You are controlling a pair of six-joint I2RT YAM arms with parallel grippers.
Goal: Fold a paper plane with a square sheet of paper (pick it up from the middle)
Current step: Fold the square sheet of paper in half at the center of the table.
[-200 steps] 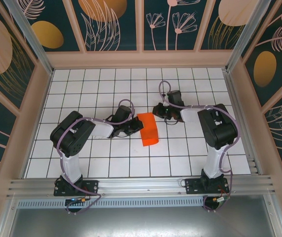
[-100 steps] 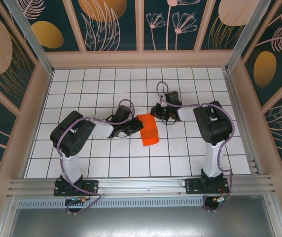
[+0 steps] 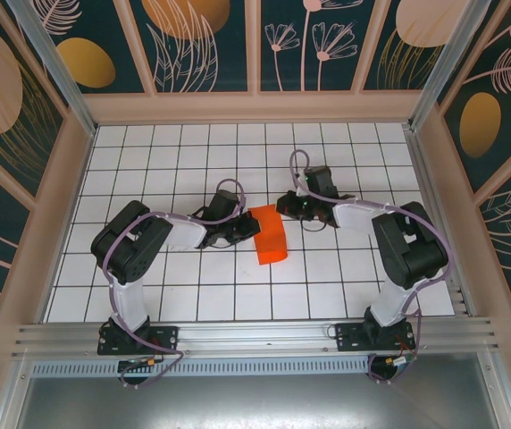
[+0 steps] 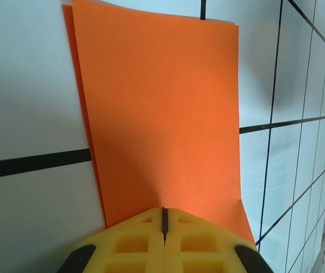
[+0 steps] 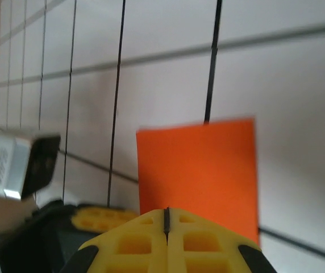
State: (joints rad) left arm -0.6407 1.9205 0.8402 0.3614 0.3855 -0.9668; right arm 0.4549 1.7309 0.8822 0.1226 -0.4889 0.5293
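Some paper (image 4: 162, 114) behind left end effector (image 4: 164, 213)

Left tool (image 4: 164, 220) at btm centre, yellow, closed up tight, just a thin dark seam down the middle. Right in front of it: the square sheet of paper (image 4: 162, 108), bright orange, folded to a tall rectangle, lying flat on the white surface (image 4: 32, 74). Its near edge runs under the tool tip. Two layers, w/ the lower one peeking out as a thin strip along the left side. Black grid lines (image 4: 34, 162) cross the surface, one passing beneath the sheet.
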